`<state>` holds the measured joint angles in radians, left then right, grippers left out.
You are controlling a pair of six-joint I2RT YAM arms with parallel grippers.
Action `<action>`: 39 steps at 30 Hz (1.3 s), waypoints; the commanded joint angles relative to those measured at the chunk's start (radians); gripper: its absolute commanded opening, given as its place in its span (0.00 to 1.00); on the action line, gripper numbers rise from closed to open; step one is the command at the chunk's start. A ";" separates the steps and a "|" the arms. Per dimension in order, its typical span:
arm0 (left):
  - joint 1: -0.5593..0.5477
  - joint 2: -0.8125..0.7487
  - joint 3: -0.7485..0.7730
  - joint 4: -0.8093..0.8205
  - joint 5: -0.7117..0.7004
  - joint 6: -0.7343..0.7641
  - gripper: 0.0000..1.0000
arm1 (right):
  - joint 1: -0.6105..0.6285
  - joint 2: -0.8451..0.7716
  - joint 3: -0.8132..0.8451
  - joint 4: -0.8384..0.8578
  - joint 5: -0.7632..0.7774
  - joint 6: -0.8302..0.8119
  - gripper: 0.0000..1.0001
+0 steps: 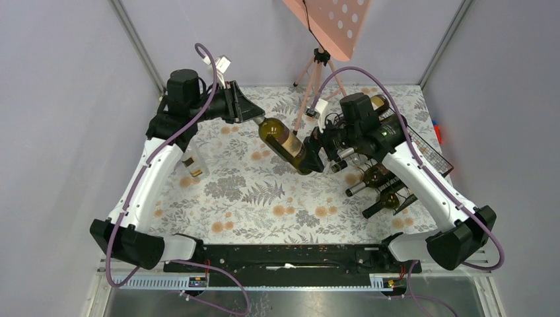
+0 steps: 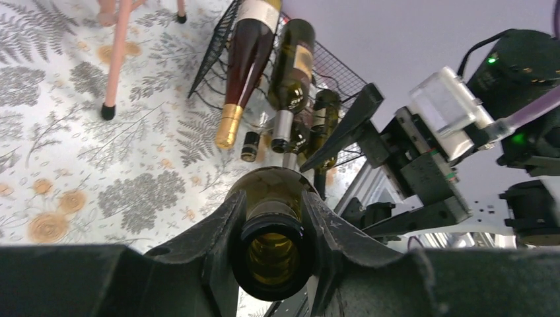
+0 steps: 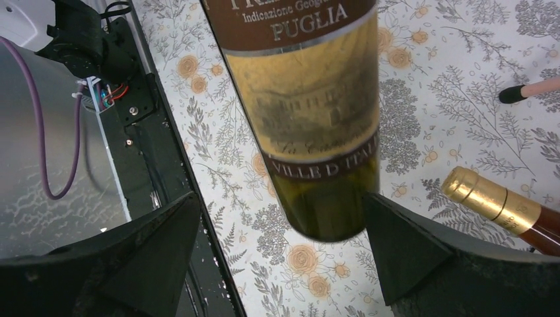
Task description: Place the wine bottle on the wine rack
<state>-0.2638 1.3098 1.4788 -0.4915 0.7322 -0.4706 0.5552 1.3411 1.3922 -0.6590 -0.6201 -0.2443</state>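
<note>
The wine bottle point(image 1: 284, 142), dark green glass with a brown and yellow label, hangs tilted, neck up, above the floral table. My left gripper point(image 1: 254, 121) is shut on its neck; the left wrist view shows the open mouth point(image 2: 274, 247) clamped between both fingers. My right gripper point(image 1: 315, 153) stands open at the bottle's base point(image 3: 310, 99). Its right finger point(image 3: 403, 244) is close beside the glass and its left finger point(image 3: 152, 251) is well apart from it. The black wire wine rack point(image 1: 429, 155) stands at the right, behind the right arm, with several bottles lying in it point(image 2: 247, 66).
A pink tripod stand point(image 1: 317, 72) carrying a pink perforated board point(image 1: 330, 23) rises at the back centre. A small clear bottle point(image 1: 193, 163) stands by the left arm. A gold-capped bottle neck point(image 3: 492, 201) juts from the rack. A black rail point(image 1: 284, 254) runs along the near edge.
</note>
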 commanded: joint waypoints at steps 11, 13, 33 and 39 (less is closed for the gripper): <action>-0.046 -0.030 -0.043 0.383 0.127 -0.292 0.00 | 0.032 -0.028 -0.071 0.046 0.027 -0.023 1.00; -0.046 -0.026 -0.046 0.392 0.131 -0.302 0.00 | 0.032 -0.035 -0.089 0.050 0.044 -0.032 1.00; -0.046 -0.028 -0.184 0.610 0.117 -0.432 0.00 | 0.033 -0.040 -0.123 0.082 0.097 -0.026 1.00; -0.046 -0.027 -0.190 0.630 0.117 -0.440 0.00 | 0.034 -0.049 -0.153 0.097 0.117 -0.036 1.00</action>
<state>-0.3092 1.3106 1.2667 -0.0338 0.8162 -0.8223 0.5774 1.3079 1.2526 -0.6003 -0.5301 -0.2714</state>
